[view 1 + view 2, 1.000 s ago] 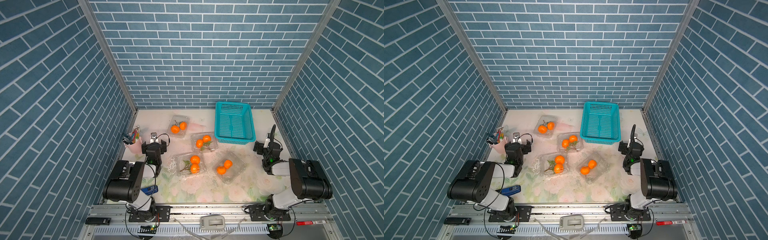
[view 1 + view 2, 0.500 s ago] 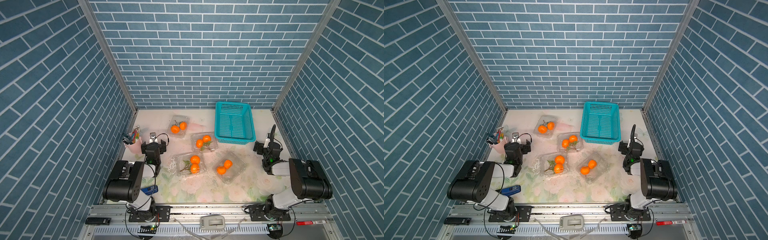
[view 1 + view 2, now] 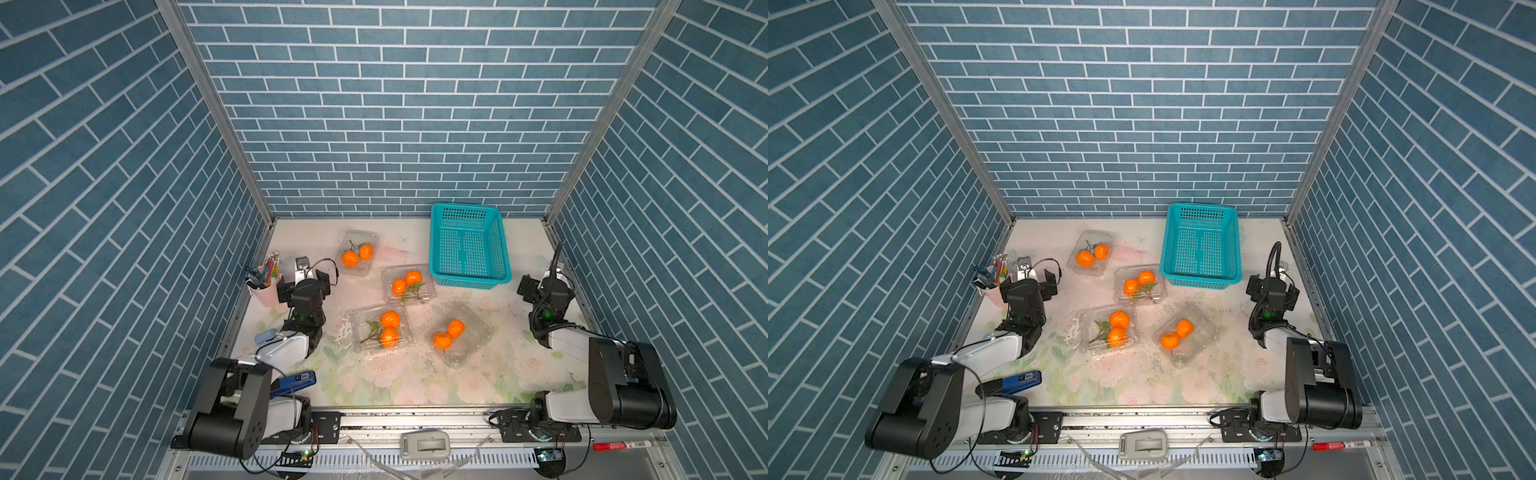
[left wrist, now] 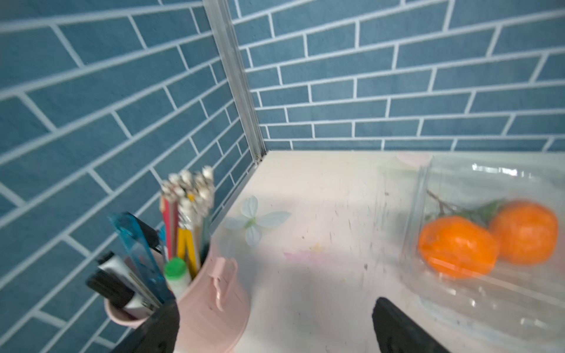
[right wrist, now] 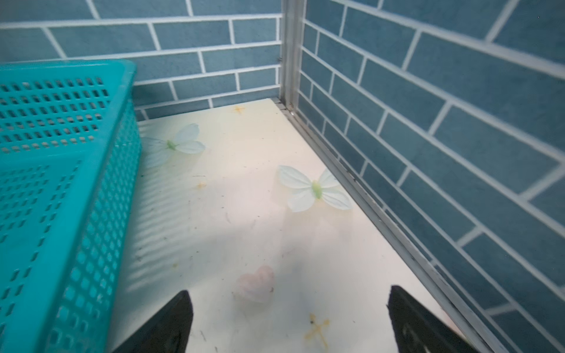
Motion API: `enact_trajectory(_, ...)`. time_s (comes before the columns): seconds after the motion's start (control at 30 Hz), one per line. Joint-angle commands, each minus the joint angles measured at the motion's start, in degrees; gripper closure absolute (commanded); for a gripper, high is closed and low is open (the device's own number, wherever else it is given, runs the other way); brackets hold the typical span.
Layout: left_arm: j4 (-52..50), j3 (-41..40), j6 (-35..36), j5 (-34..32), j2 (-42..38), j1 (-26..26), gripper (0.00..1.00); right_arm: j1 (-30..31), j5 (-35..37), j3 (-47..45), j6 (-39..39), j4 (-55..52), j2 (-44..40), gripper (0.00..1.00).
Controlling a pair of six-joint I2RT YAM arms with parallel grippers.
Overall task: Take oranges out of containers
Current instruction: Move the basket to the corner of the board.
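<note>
Eight oranges lie between left gripper and right gripper, touching neither

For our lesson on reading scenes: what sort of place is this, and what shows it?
Probably a robot lab test cell, not a home: a left arm and right arm mounted on a rail, brick-print wall panels boxing in a table, and oranges staged in containers.

Four clear plastic containers sit loosely grouped on the tabletop. Each holds two bright oranges, some with green leaves.
</note>
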Motion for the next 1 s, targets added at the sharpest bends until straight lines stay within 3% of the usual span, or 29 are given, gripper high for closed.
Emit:
enact_trajectory(0.0,-28.85,10.52,-8.75,-3.22,-4.02,-0.19,0.01,-0.13,10.92,3.12,6.16,-10.77,-3.01,0.01)
enact_trajectory(0.13,-49.34,20.53,-21.30,-1.47,-5.97,-0.25,0.01,-0.52,7.94,7.60,9.72,-21.24,-5.52,0.01)
enact_trajectory(0.33,-61.87,31.25,-27.50,14.99,-5.94,-1.62,0.01,-0.54,2.48,14.81,11.40,-34.88,-10.00,0.02)
enact_trajectory(0.53,-59.93,35.27,-33.32,28.18,-1.46,-7.77,0.01,1.49,-8.27,28.57,19.42,-51.39,-5.84,0.10)
enact_trajectory(0.77,-56.77,40.79,-42.48,36.73,9.42,-16.60,0.01,16.05,-10.13,45.84,22.36,-60.67,10.32,0.13)
enact_trajectory(0.97,-50.97,39.93,-47.58,42.21,13.97,-18.07,0.01,25.13,-10.49,61.50,22.44,-66.37,25.23,0.17)
